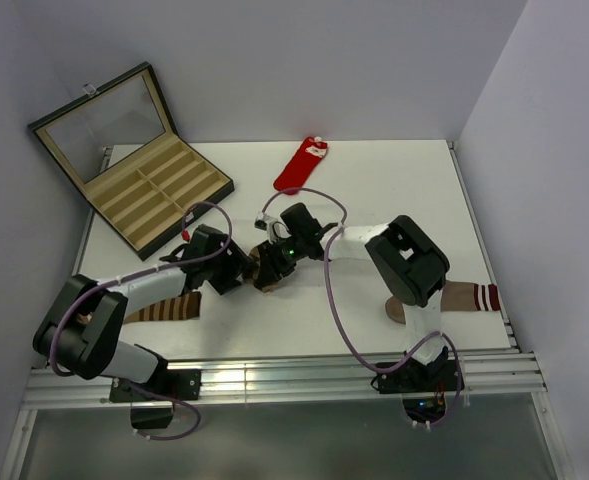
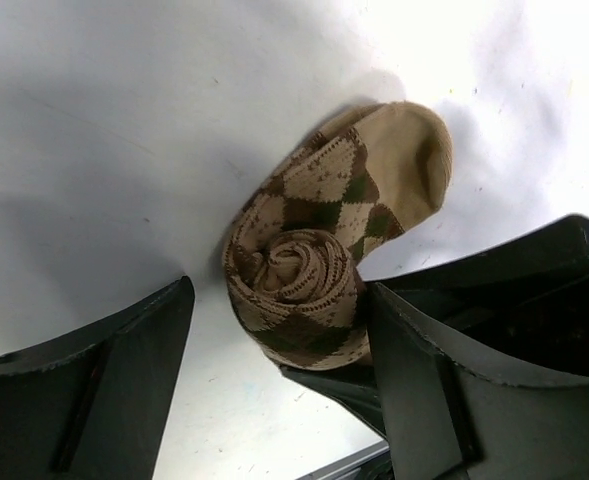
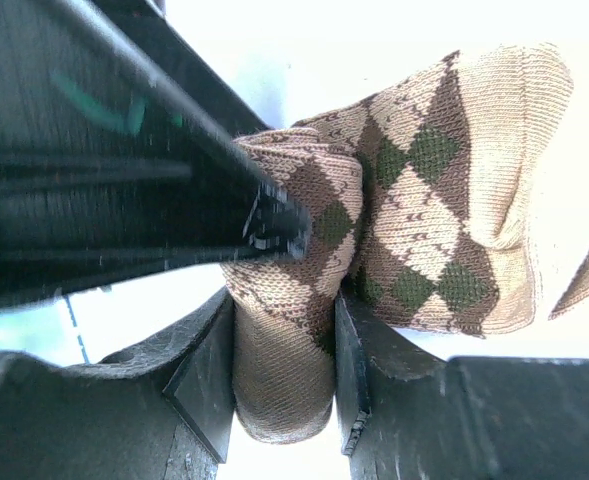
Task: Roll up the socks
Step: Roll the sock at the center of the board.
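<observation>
The argyle sock lies mid-table, partly wound into a tight roll with its tan toe end still flat. My right gripper is shut on the rolled part, one finger on each side. My left gripper stands open around the roll's spiral end: the roll rests against its right finger, and a gap separates it from the left finger. In the top view both grippers meet at this sock. The red sock with a white cuff lies flat near the table's back edge.
An open black case with tan compartments sits at the back left corner. A brown-and-cream striped sock lies under my left arm near the front. A brown sock with a red-and-white cuff lies at the right edge.
</observation>
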Robot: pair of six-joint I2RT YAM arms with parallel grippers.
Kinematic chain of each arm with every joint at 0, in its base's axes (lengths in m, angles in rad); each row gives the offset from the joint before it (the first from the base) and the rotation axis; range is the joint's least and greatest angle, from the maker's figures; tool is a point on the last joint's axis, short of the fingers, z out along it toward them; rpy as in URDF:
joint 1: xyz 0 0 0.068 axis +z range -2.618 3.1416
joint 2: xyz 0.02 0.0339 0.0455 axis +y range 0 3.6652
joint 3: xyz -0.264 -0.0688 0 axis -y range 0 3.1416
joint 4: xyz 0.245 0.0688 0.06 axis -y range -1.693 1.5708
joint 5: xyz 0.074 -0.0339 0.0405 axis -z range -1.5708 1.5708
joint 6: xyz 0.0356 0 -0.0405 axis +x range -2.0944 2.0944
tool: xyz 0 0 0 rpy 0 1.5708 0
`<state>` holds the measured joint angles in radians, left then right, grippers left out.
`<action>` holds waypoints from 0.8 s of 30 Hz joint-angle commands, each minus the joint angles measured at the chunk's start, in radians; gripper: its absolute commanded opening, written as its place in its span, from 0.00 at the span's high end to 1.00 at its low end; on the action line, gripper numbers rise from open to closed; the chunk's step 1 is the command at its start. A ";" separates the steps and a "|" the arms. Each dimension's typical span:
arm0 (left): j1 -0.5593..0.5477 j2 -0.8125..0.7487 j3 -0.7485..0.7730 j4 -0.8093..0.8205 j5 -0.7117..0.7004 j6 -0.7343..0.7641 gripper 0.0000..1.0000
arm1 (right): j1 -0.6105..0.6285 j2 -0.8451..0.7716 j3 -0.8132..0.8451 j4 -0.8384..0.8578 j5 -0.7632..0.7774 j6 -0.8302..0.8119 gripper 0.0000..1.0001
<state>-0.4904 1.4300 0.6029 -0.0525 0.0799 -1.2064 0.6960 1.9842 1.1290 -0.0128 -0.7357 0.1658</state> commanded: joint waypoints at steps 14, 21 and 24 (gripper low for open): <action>0.050 0.300 0.219 -0.104 0.132 0.205 0.51 | 0.053 -0.090 -0.002 0.004 0.190 -0.133 1.00; 0.042 0.319 0.176 -0.057 0.190 0.180 0.54 | 0.068 -0.182 -0.057 0.111 0.263 -0.146 1.00; 0.036 0.319 0.156 -0.035 0.210 0.165 0.54 | 0.074 -0.211 -0.097 0.189 0.272 -0.141 1.00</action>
<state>-0.4309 1.7023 0.8146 -0.0219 0.2657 -1.0477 0.7513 1.8484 1.0512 0.0097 -0.4877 0.0494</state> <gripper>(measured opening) 0.460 0.428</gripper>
